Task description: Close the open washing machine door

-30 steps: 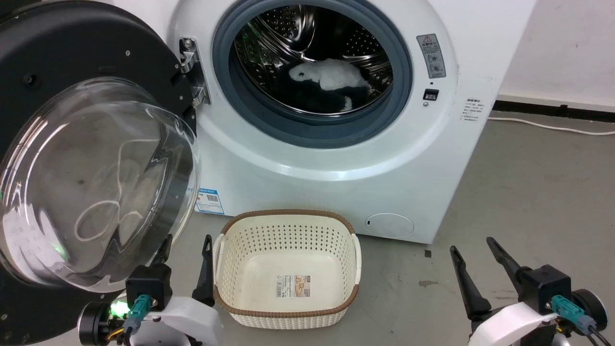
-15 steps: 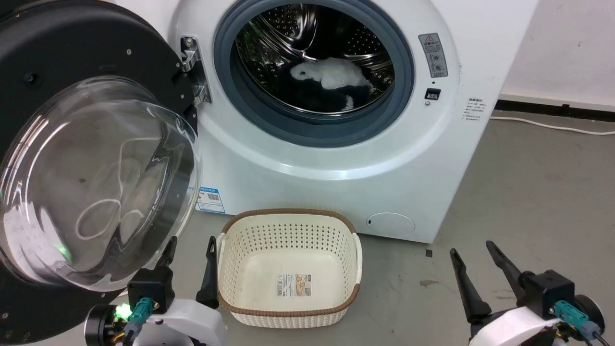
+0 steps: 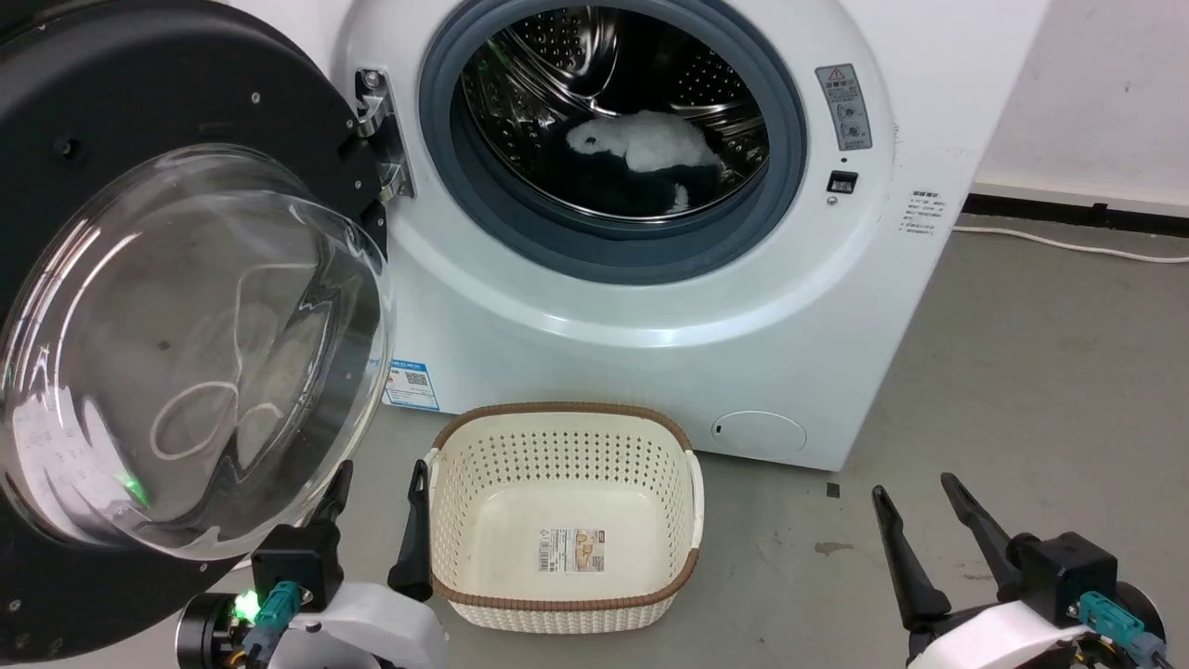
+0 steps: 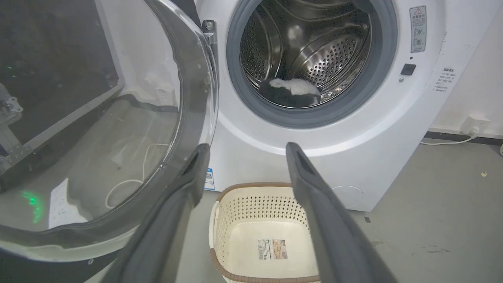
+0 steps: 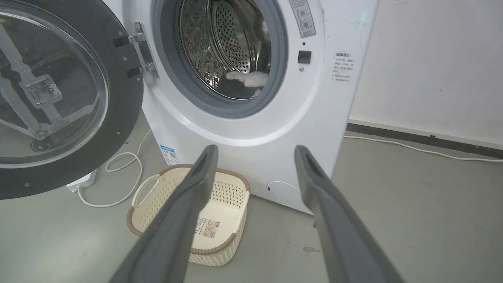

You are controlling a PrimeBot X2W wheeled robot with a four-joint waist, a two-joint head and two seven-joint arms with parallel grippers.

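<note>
**Item 1, washing machine door** (image 3: 139, 93): it is hanging wide open off the hinge side of the washing machine (image 3: 650, 307), to the robot's left of the opening. The metal hinge (image 3: 379, 130) is carrying it. Its black rim and bulging clear glass bowl are facing the robot.

**Item 2, steel drum** (image 3: 613, 56): it is showing through the machine's front opening, with the grey rubber ring (image 3: 790, 139) running round it. A white-and-dark bundle of cloth (image 3: 650, 149) is lying at its bottom.

**Item 3, cream basket** (image 3: 567, 413): perforated and brown-rimmed, it is sitting on the floor (image 3: 1022, 372) just in front of the machine, below the opening. A label is lying flat on its base.

**Item 4, left pincer** (image 3: 382, 467): it is hovering low in front of the machine, between the door's lower edge and the basket. Its fingers are standing wide apart with nothing between them. In the left wrist view one finger is overlapping the glass edge; whether it is touching cannot be told.

**Item 5, right pincer** (image 3: 912, 485): it is hovering in front of the machine's right corner, well apart from the door. Its fingers are spread wide and gripping nothing.

**Item 6, white cable** (image 3: 1068, 246): it is trailing over the floor to the right of the machine.
</note>
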